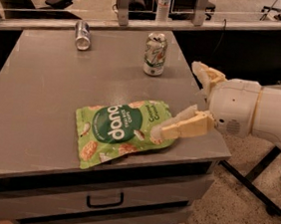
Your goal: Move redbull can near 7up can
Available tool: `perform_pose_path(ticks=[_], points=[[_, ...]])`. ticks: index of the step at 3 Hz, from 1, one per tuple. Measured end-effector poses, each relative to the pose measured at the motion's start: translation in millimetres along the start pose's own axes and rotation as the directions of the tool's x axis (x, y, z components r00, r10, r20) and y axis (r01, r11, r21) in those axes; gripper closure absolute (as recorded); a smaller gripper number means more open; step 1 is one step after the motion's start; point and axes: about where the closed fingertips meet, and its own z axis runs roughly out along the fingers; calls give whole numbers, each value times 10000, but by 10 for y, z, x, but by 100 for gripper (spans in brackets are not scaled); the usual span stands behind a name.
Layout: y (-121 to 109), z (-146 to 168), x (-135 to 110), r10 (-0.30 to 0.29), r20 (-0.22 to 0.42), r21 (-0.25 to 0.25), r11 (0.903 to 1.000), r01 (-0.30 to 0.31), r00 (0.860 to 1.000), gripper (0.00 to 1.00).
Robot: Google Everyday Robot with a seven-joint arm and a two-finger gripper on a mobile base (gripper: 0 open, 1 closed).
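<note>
Silver-grey redbull can (82, 35) lies at the table's (37, 93) eleven o'clock, apart from the 7up can (155, 54) at one, while our gripper (176, 99) hovers at four, jaws spread and empty, so we judge the reach across comes next.

- Slim silver-grey metal redbull can (82, 34): plain silvery body with a shiny top.
- Wider 7up can (155, 54): white and green, with a small reddish mark and a silver top.
- Flat plastic snack pouch (123, 131): bright green, with a darker green round patch bearing white lettering and pale tan chip pictures scattered around it.
- Broad flat counter (41, 98): matte mid-grey; the drawer fronts (161, 199) below are the same grey.
- Robot's hand (175, 98), at the counter's right front edge by the pouch's end, fingers spread: cream-yellow, on a glossy white arm (260, 114).
- Floor (230, 213): beige with dark speckles.
</note>
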Motion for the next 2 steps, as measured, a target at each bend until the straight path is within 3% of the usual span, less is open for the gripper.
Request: perform_pose_path(ticks=[1,2], points=[[39,87,2,233,197,-97,9997,-231,9995,0],[198,475,28,768,765,-20,9970,-769,9941,0]])
